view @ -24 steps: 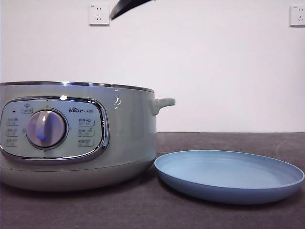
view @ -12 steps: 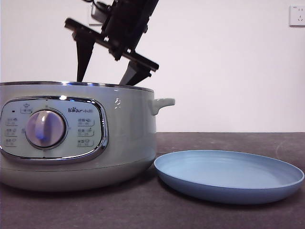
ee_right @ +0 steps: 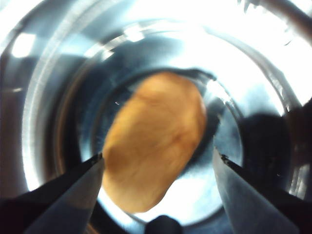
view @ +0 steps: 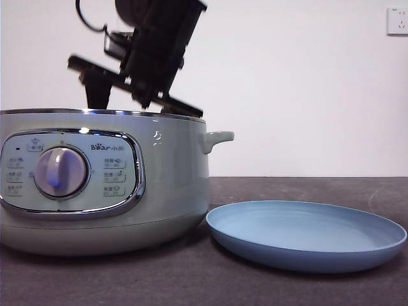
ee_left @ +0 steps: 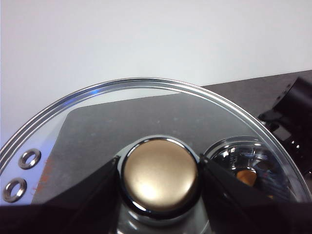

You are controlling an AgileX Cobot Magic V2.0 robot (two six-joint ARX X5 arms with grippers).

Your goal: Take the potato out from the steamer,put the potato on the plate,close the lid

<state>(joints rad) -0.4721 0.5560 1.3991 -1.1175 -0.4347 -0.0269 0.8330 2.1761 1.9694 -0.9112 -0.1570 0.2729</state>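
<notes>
The pale grey-green steamer (view: 172,178) stands at the left with no lid on it. My right gripper (view: 141,102) reaches down into it from above, fingertips hidden below the rim. In the right wrist view the orange-brown potato (ee_right: 153,141) lies on the shiny steamer floor (ee_right: 48,97), and my right gripper (ee_right: 158,155) is open with one jaw on each side of it, apart from it. My left gripper (ee_left: 158,178) is shut on the lid's round knob (ee_left: 158,168) and holds the glass lid (ee_left: 97,122) up. The light-blue plate (view: 306,236) lies empty beside the steamer.
The steamer's stubby side handle (view: 217,138) points toward the plate. The dark table top (view: 306,290) runs in front of both. Wall sockets (view: 398,19) sit on the white wall behind. Through the lid glass, the open steamer (ee_left: 234,156) and the other arm (ee_left: 295,112) show.
The right arm has come down from the top of the front view and lowered its open jaws past the steamer's rim. The steamer and plate have not moved.
</notes>
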